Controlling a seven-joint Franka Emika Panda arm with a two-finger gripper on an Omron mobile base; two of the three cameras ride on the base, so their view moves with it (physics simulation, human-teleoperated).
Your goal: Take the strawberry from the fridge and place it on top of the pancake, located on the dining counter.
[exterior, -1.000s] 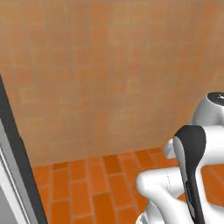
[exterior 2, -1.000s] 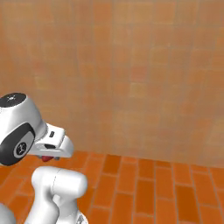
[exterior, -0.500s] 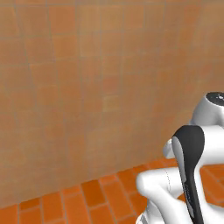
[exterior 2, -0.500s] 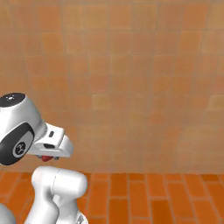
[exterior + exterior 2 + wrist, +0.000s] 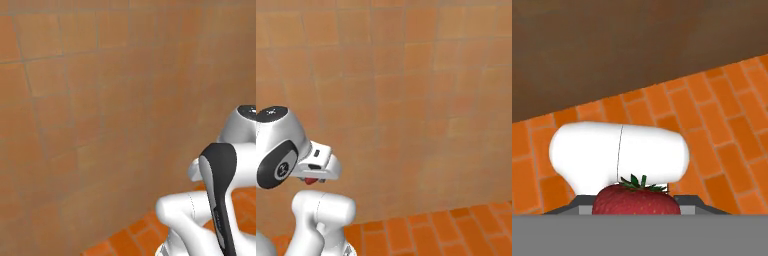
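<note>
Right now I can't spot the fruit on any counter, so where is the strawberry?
The strawberry sits low in the hand view, held in the gripper above the orange brick floor.

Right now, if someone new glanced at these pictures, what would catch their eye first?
The bright red strawberry with its green leaves, low in the hand view, held in the gripper. Behind it, an orange brick floor runs up to a tan tiled wall that spans both base views.
</note>
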